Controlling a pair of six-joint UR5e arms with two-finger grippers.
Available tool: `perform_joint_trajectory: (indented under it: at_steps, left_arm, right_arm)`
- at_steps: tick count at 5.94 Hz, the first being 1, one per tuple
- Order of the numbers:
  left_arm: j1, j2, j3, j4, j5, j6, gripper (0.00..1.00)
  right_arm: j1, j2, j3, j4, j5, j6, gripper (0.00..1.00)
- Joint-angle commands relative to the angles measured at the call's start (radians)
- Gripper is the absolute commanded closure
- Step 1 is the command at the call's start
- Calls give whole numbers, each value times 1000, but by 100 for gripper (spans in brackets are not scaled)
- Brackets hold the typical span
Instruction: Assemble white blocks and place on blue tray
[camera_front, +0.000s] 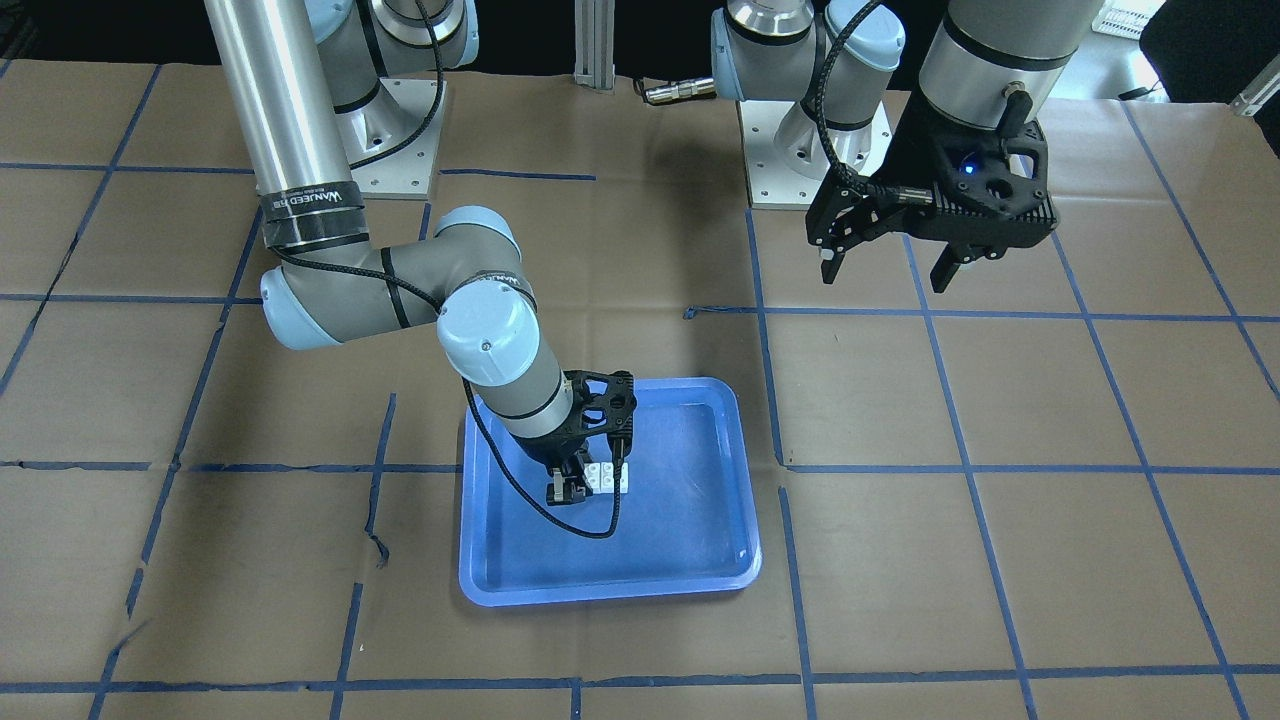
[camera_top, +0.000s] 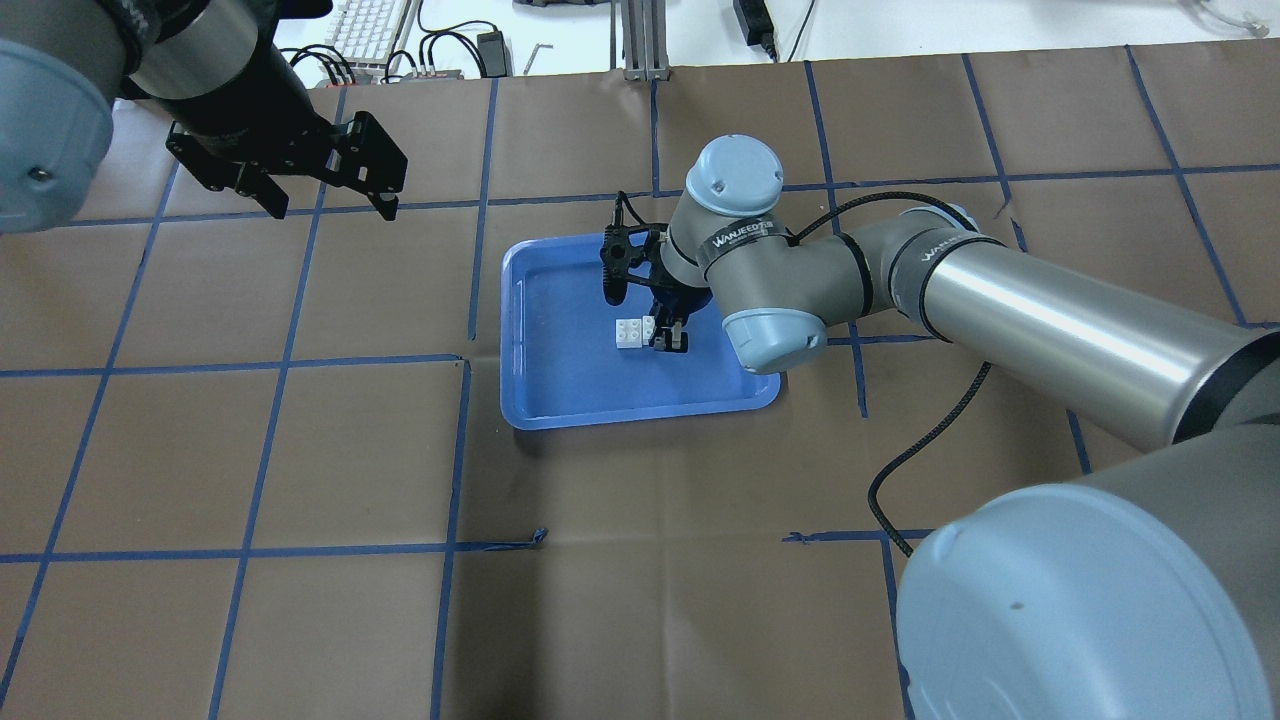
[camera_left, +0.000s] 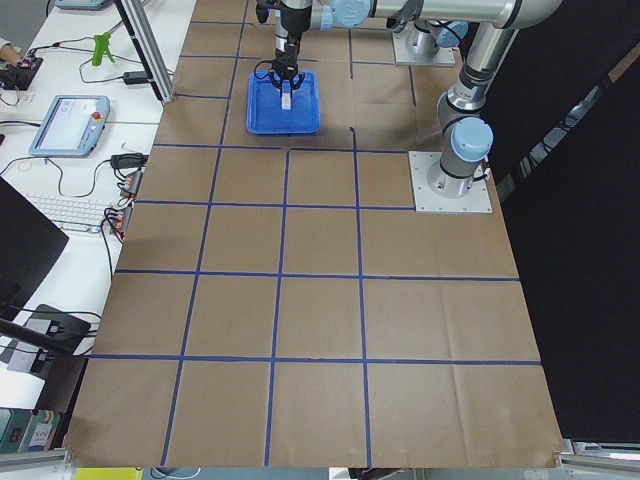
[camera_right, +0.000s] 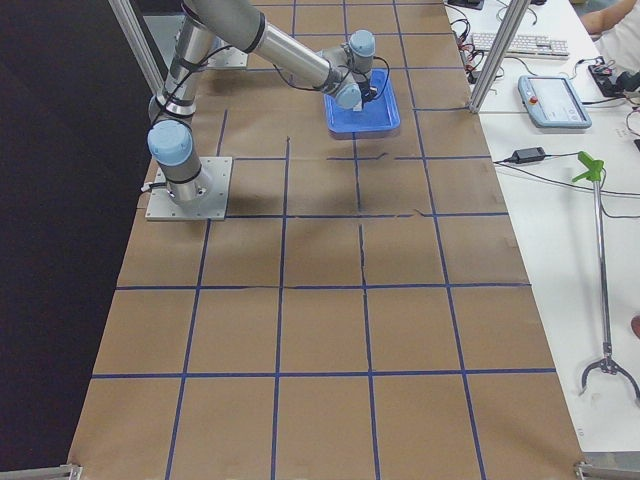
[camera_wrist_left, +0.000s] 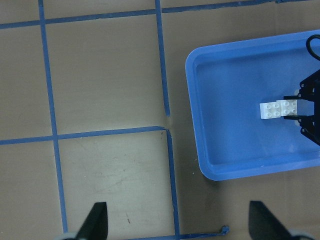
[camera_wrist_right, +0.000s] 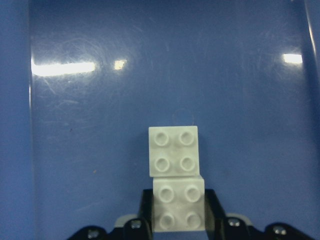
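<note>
The two white blocks (camera_wrist_right: 176, 177) lie side by side with all eight studs facing up, edges touching and the nearer one shifted slightly off line from the other. They are inside the blue tray (camera_top: 560, 400), about midway across its floor and a little toward the robot's right-hand side. From here I cannot make out whether the two are locked together or merely butted up, nor whether the gripped one sits fully on the tray floor.

The right gripper (camera_top: 668, 340) comes down over the tray nearly upright, and its black fingers (camera_wrist_right: 145, 212) press flat against both sides of the nearer block, so it is clamped on that one. The other block pokes out free beyond the fingertips. In the front-facing view the same pair of blocks (camera_front: 608, 477) shows just beside the gripper tips, with the wrist's black cable (camera_front: 560, 520) hanging in a loop above the tray floor.

The tray lies flat on the table (camera_top: 300, 450), which is covered in brown paper marked off with a blue tape grid.

The left gripper (camera_top: 333, 211) hangs high over bare paper, well apart from the tray, toward the robot's left. Its jaws are spread wide and there is nothing between them; its own camera looks down at the tray and blocks (camera_wrist_left: 279, 108) from off to one side
</note>
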Motion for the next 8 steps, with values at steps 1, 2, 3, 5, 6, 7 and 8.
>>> perform_joint_trajectory:
  at_steps: [1, 2, 3, 5, 6, 7, 8]
  left_arm:
    - [-2, -1, 0, -1, -1, -91, 0]
    - [-4, -3, 0, -1, 1, -91, 0]
    - [-4, -3, 0, -1, 1, -90, 0]
    - [-2, 2, 0, -1, 4, -90, 0]
    - [-4, 2, 0, -1, -1, -90, 0]
    - [-4, 2, 0, -1, -1, -90, 0]
    - [-2, 2, 0, -1, -1, -90, 0]
  right_arm:
    - [1, 0, 0, 0, 0, 0, 80]
    - [1, 0, 2, 0, 0, 2, 80]
    - [1, 2, 2, 0, 0, 2, 75]
    - [1, 2, 0, 0, 5, 3, 65]
    - [1, 2, 0, 0, 5, 3, 64]
    - [1, 2, 0, 0, 8, 3, 58]
    - [1, 2, 0, 0, 8, 3, 54]
